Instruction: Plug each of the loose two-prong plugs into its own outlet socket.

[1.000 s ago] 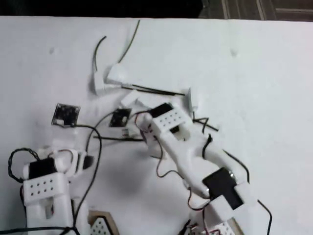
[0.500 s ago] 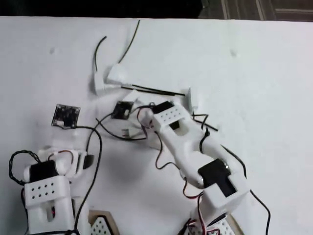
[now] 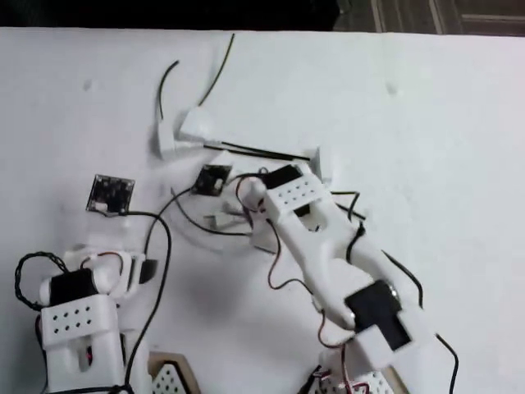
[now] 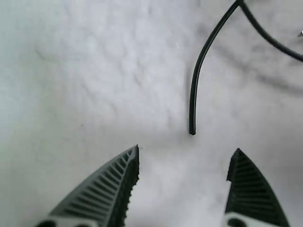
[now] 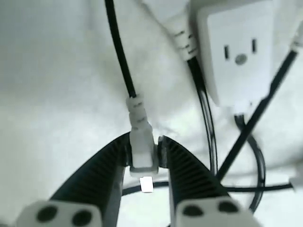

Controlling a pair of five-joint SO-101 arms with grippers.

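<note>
- Two arms show in the high view, at a white table [image 3: 443, 115]. The left arm [image 3: 75, 316] sits at the near corner. The right arm [image 3: 328, 246] lies stretched toward the middle, where black wires cross.
- One white far outlet [image 3: 187, 130] lies well past the right arm. A second white piece, the near outlet [image 3: 317, 162], is just beside that arm's far end.
- In the left wrist view, the left gripper [image 4: 184, 158] is spread wide over the table. The loose end of a black wire [image 4: 195, 80] lies just ahead of it, not touching it.
- In the right wrist view, the right gripper [image 5: 143, 144] is squeezed tight on a small white plug [image 5: 140, 132]. The plug's black cord [image 5: 119, 52] runs away from the fingers.
- An outlet box [image 5: 236, 52] with two slots and a round hole lies near, apart from the held plug. I cannot tell which outlet it is.
- A second plug [image 5: 176, 26] lies right beside that box. I cannot tell if it is pushed in.
</note>
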